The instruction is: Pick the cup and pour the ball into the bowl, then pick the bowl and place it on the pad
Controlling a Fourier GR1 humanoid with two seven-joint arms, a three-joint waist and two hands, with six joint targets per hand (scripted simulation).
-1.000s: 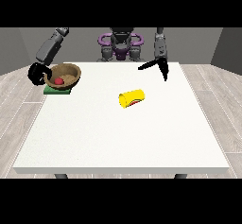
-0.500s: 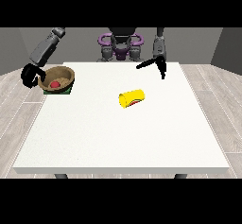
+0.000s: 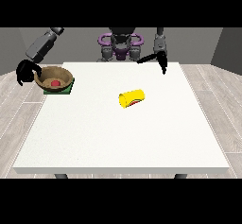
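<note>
one white table [image 3: 118, 138], the biggest thing here, and everything sits on its far half. two black hands. the hand at the view's left [image 3: 26, 72] hangs just off the table's left edge, touching or right beside the outer rim of the bowl; its fingers look curled, but whether they are clamped on the rim or only curled next to it i cannot tell. the hand at the view's right [image 3: 158, 58] is up over the table's far edge, well apart from everything, fingers spread and straight, holding nothing.

one brown bowl [image 3: 53, 79], at the far left corner, resting on one green pad [image 3: 68, 90] that shows only as a sliver under it. one yellow cup [image 3: 132, 99], lying on its side near the table's middle, mouth toward the view's left, with red showing on the outside of its wall. one red ball [image 3: 55, 83] inside the bowl.

judging by the layout, pour and placement look done; what is left is letting go.

risks: bowl and pad sit close to the table's left edge, so a hand pulling away while catching the rim could drag or tip the bowl off the pad, or over the edge. a tilt would roll the ball out. the cup on its side can roll if nudged, though no hand is near it.
</note>
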